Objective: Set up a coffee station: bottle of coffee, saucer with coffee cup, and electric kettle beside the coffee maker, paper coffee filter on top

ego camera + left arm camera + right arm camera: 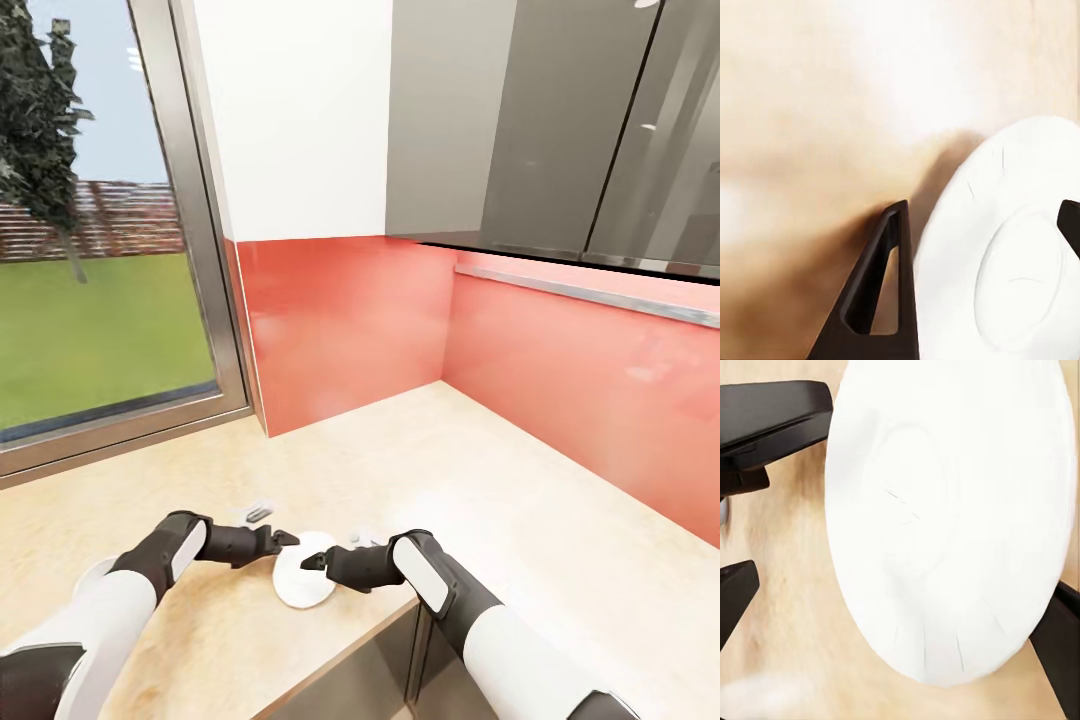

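The white saucer is tilted up off the beige countertop near its front edge, between both hands. My left gripper has its jaws partly closed with the saucer's rim between them; one finger sits at the rim and the other overlaps the dish. My right gripper faces the saucer from the other side. Its fingers are spread wide, and one of them stands clear of the dish. The left gripper's black fingers show in the right wrist view.
A small white thing lies just behind my right gripper, a small grey piece behind the left, and a white shape is half hidden by my left arm. Red backsplash, a window and grey wall cabinets bound the corner.
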### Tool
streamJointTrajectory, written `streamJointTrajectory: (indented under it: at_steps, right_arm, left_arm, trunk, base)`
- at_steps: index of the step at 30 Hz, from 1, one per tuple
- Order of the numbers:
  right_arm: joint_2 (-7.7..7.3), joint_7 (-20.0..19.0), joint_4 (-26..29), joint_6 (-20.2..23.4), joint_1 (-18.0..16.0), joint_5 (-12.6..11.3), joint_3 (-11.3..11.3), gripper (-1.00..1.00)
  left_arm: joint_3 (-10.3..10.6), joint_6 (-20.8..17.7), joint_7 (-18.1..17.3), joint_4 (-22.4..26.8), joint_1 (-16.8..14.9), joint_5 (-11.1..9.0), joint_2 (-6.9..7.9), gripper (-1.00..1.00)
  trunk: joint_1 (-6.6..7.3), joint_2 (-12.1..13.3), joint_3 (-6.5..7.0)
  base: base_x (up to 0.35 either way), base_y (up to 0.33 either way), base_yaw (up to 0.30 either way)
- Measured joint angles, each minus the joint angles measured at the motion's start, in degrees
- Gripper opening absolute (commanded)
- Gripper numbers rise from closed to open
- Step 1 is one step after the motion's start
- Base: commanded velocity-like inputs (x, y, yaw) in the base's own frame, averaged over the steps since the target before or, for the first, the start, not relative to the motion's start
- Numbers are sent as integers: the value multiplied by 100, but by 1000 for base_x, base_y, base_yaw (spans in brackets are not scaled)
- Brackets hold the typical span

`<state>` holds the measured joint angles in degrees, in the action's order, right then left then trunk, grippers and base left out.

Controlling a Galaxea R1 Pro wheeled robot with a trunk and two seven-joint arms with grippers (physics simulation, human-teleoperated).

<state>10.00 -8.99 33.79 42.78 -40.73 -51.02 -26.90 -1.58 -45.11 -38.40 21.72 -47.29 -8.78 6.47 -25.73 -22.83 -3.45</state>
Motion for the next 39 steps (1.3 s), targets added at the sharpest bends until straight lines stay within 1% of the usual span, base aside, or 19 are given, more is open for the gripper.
streamJointTrajectory:
  at_steps: [3, 19, 24, 28, 29, 33, 39]
  right_arm:
    - [0, -3, -14, -8, -1, 8, 3, 100]
    - [0, 1, -41, -7, 0, 27, 1, 100]
    - [0, 1, -48, -6, 0, 26, 2, 100]
    - [0, 2, -48, -5, 0, 29, 1, 100]
    - [0, 2, -49, -5, 0, 31, 1, 100]
    - [0, 5, -51, -2, 0, 36, 0, 100]
    - [0, 4, -51, -1, 0, 32, -1, 100]
  left_arm:
    - [-1, -1, 2, -12, 0, -7, -35, 100]
    - [6, -10, -1, -9, 9, -16, -92, 100]
    - [5, -12, -1, -30, 9, -21, -159, 100]
    - [5, -13, -28, -55, 8, -34, -173, 100]
    - [9, -13, -49, -58, 9, -24, -175, 100]
    - [44, -1, -266, -75, 13, 124, -200, 100]
    - [43, -43, -343, -79, 13, 140, -215, 100]
  trunk:
    - [0, 0, 1]
    - [0, 0, 0]
    - [0, 0, 0]
    - [0, 1, 1]
    - [-1, 1, 0]
    - [-1, 3, -1]
    - [-1, 3, -1]
  base:
    - [0, 0, 0]
    - [0, 0, 0]
    - [0, 0, 0]
    - [0, 0, 0]
    - [0, 0, 0]
    - [0, 0, 0]
    - [0, 0, 0]
